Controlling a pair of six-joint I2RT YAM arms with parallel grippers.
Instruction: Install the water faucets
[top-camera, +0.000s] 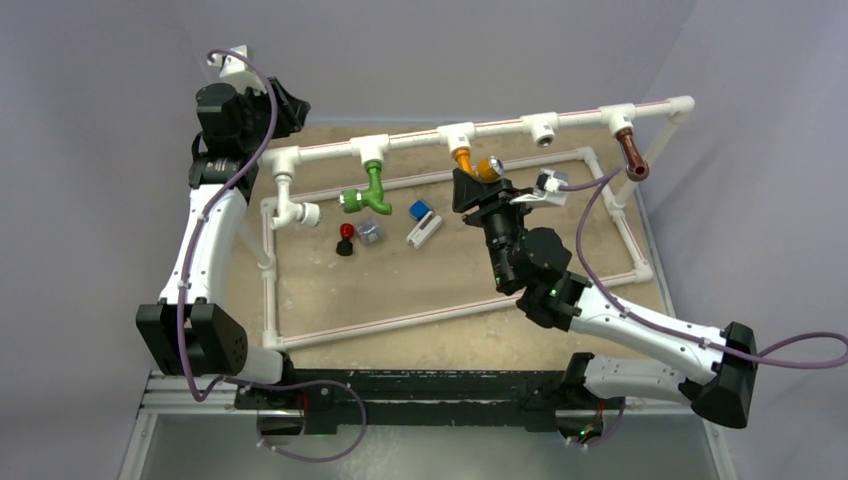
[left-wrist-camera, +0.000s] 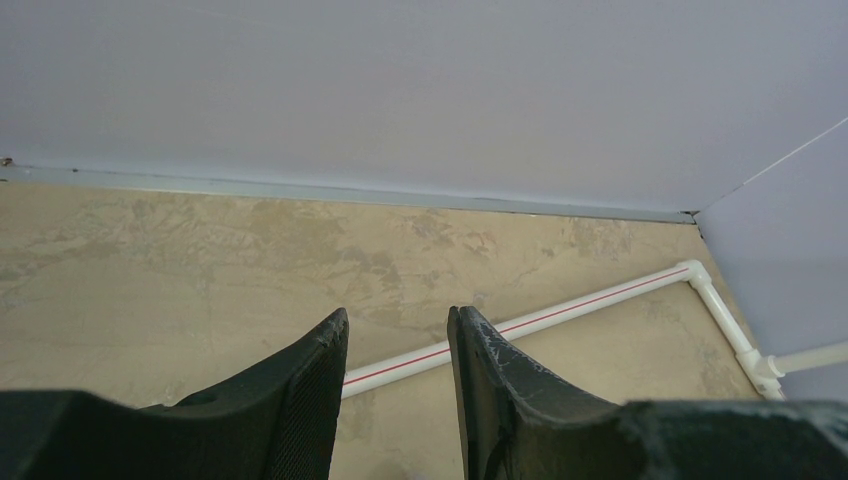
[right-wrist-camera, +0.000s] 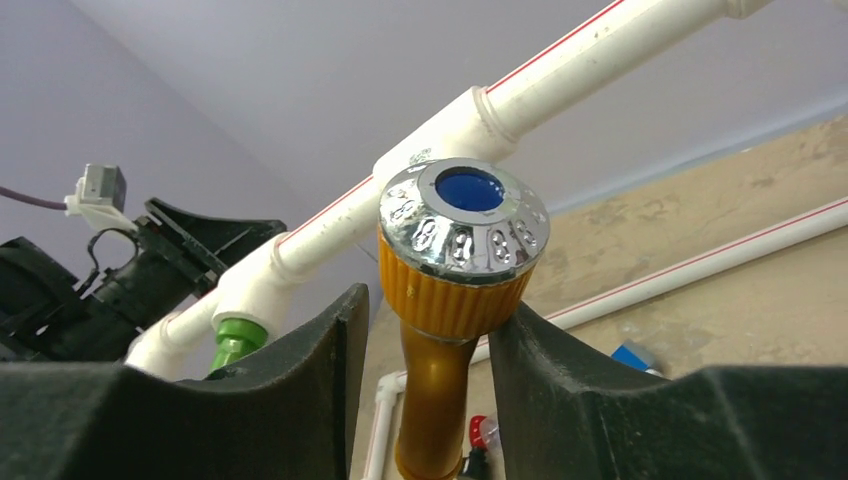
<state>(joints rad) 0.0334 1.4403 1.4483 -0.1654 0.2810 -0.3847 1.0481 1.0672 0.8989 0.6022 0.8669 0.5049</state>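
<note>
Right gripper (right-wrist-camera: 428, 300) straddles orange faucet (right-wrist-camera: 455, 290), grip unconfirmed; left gripper (left-wrist-camera: 397, 312) parted, empty. Twist and you risk slipping, cross-threading the 12-o'clock tee socket (right-wrist-camera: 455, 125).

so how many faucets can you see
4: white hangs at the left end of the top pipe, then green, orange mid-pipe inside the right gripper, brown near its right end. None seems hidden.

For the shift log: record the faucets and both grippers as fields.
top pipe: carries all four faucets
white faucet: leftmost
green faucet: second from left, hanging down
orange faucet: middle, silver cap with blue centre
brown faucet: far right
right gripper: straddles orange faucet; grip unclear
left gripper: open, empty
empty tee socket: between orange and brown
</note>
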